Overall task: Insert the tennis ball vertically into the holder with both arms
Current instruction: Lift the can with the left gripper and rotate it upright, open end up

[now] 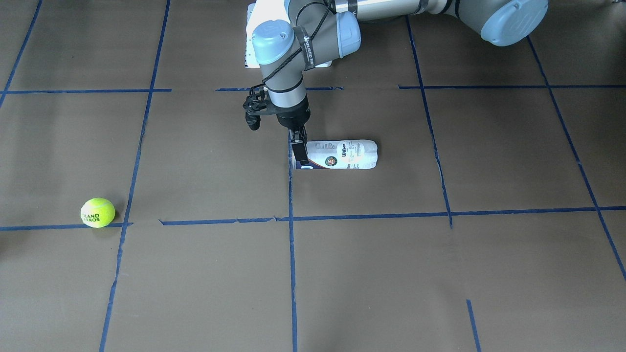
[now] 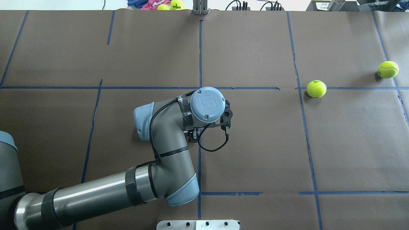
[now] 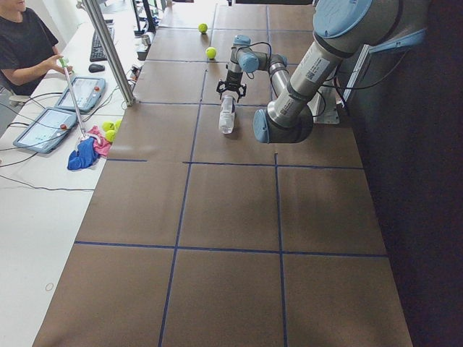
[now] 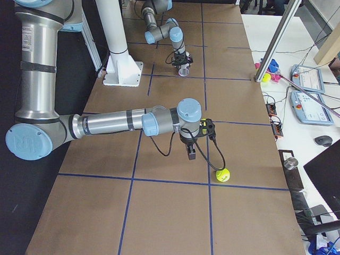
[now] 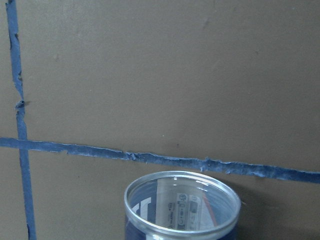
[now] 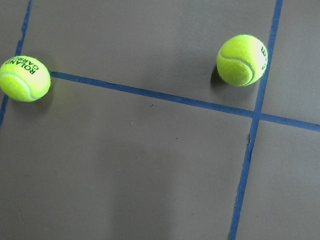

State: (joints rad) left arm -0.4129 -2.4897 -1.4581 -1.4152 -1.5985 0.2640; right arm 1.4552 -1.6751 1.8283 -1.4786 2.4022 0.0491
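— Where is the tennis ball?
— Lower left of the front view, on the brown table, touching a blue tape line.
— And the holder?
— Centre frame, lying on its side with its mouth pointing frame-left. The left gripper reaches down onto that open end. I can't tell whether it is clamped or loose.
— The right gripper?
— It shows in the side view only, mid-frame, so I can't tell its spread.

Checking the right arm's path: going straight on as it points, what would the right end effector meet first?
Probably the bare table. The right end effector points straight down, and its wrist view shows one tennis ball and a second tennis ball off to the sides. Its height is unclear.
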